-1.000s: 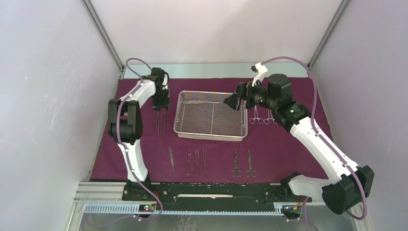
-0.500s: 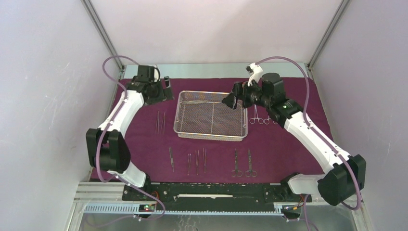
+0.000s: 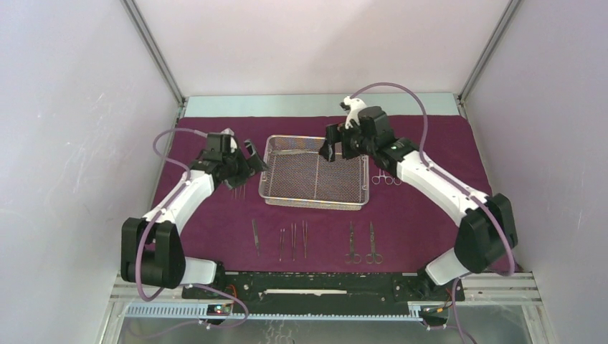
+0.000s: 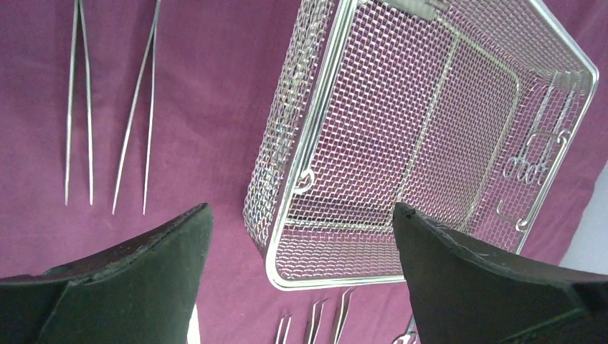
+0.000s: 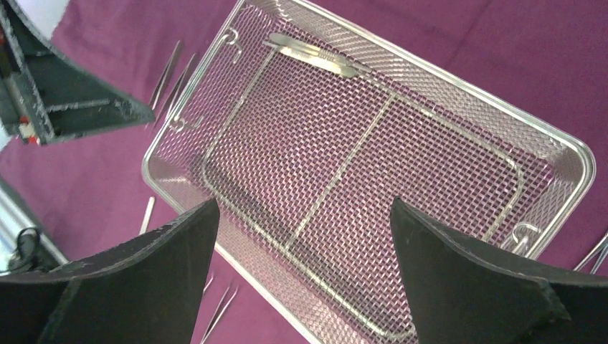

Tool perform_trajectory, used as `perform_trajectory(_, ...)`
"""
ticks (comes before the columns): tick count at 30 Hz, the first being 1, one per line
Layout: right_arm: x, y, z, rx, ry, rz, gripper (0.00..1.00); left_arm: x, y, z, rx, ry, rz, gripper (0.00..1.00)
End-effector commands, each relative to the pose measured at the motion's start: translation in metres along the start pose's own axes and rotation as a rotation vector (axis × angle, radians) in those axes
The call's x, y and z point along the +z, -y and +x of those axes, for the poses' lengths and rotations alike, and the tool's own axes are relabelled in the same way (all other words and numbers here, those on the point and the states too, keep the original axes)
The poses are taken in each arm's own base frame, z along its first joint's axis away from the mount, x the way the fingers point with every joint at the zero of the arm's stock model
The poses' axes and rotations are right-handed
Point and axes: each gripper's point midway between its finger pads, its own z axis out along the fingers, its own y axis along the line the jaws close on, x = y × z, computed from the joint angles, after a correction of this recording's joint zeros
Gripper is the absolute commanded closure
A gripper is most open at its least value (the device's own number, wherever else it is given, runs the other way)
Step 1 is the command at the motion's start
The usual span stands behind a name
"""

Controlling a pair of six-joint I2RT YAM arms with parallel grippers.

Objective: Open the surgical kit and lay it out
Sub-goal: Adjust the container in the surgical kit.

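Far left, the left gripper [image 3: 252, 156] hangs off the wire-mesh tray's [image 3: 315, 203] 9 o'clock side, jaws spread wide and nothing in them. A pair of tweezers [image 4: 79, 107] lies on the maroon cloth [image 3: 430, 215] near it, toward its 6 o'clock. Centre stage, the tray sits flat mid-cloth with one slim instrument [image 5: 315, 56] left inside, tight against the far wall, its long axis running 9 to 3. Over on the right, the right gripper [image 3: 330, 148] hovers above the tray's far wall, jaws released and empty too. It looks the nearer arm, with the instrument toward its 9 o'clock. Its wrist camera shows that piece plainly. The left wrist view hardly shows it, but it does catch the ring-handled clamps [image 3: 387, 178] through the mesh.
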Motion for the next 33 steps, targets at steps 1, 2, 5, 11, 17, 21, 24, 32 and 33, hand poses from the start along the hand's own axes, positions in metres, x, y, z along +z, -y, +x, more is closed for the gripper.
perform_trajectory(1, 0.022, -0.002, -0.020, -0.070, 0.033, 0.052, 0.04, 0.001, 0.012, -0.002, -0.059, 0.052, 0.063, 0.00)
perform_trajectory(2, 0.029, -0.003, -0.018, -0.074, 0.021, 0.054, 0.05, 0.002, 0.009, -0.002, -0.061, 0.058, 0.053, 0.00)
perform_trajectory(5, 0.051, -0.004, -0.012, -0.090, -0.016, 0.093, 0.09, 0.009, 0.004, -0.004, -0.059, 0.059, 0.029, 0.02)
perform_trajectory(11, 0.102, -0.016, 0.003, -0.199, -0.089, 0.123, 0.17, 0.016, 0.005, -0.009, -0.045, 0.050, 0.018, 0.09)
perform_trajectory(17, 0.137, -0.030, 0.000, -0.292, -0.108, 0.052, 0.22, 0.023, 0.002, -0.006, -0.035, 0.032, 0.008, 0.14)
perform_trajectory(21, 0.150, -0.029, 0.006, -0.332, -0.145, 0.046, 0.23, 0.027, 0.002, -0.008, -0.030, 0.027, 0.003, 0.18)
perform_trajectory(24, 0.152, -0.026, 0.014, -0.330, -0.171, 0.049, 0.24, 0.032, 0.005, -0.010, -0.022, 0.015, 0.001, 0.23)
perform_trajectory(32, 0.133, -0.017, 0.035, -0.261, -0.212, 0.060, 0.24, 0.046, 0.013, -0.015, 0.053, 0.000, -0.062, 0.33)
perform_trajectory(33, 0.130, -0.017, 0.035, -0.255, -0.210, 0.057, 0.24, 0.050, 0.011, -0.016, 0.060, -0.002, -0.078, 0.34)
